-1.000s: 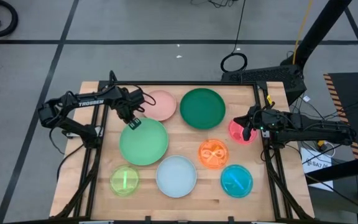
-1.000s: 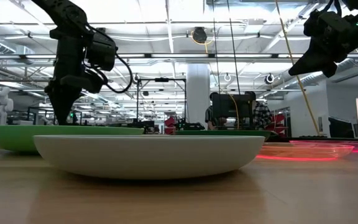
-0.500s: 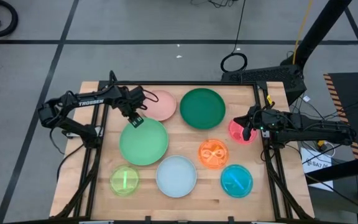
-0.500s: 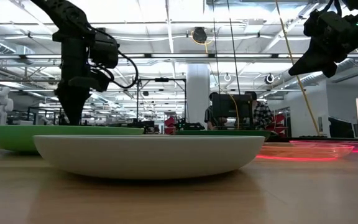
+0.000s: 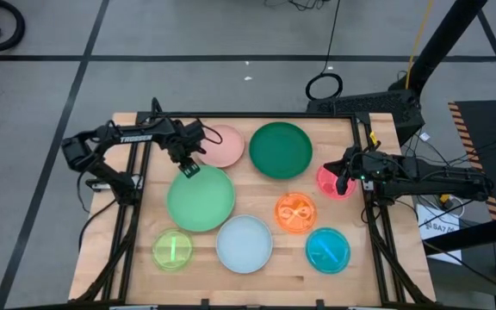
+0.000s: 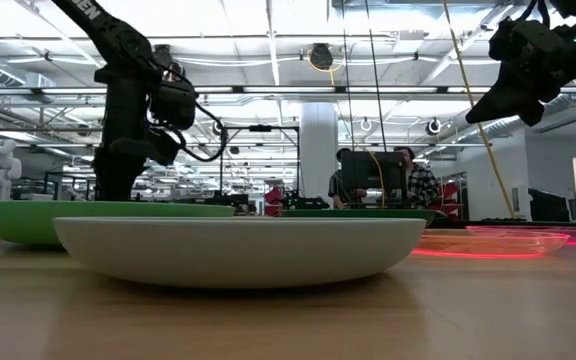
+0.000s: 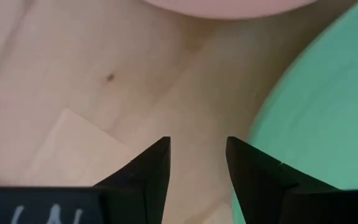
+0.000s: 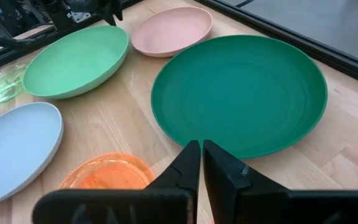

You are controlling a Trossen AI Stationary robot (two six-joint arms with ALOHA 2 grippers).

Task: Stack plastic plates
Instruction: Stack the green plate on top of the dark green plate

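Eight plates lie on the wooden table: mint green (image 5: 201, 198), pale pink (image 5: 222, 145), dark green (image 5: 281, 149), light blue (image 5: 244, 244), lime (image 5: 172, 250), orange (image 5: 295, 212), cyan (image 5: 327, 250) and hot pink (image 5: 332, 176). My left gripper (image 5: 188, 167) is open and points down. In the left wrist view (image 7: 197, 149) its fingers stand over bare wood between the mint plate's far-left rim (image 7: 316, 124) and the pink plate (image 7: 229, 5). My right gripper (image 5: 341, 182) is shut and empty, held high (image 6: 483, 108) over the hot pink plate.
A black rail frames the table on its far, left and right sides (image 5: 248, 115). In the low view the light blue plate (image 6: 238, 250) fills the foreground and the mint plate's rim (image 6: 98, 212) hides my left fingertips. People sit far behind in the room.
My left gripper has gone a little toward the table's right and far edge, along the mint plate's far rim toward the pale pink plate. The mint plate has shifted slightly; the other plates lie where they were.
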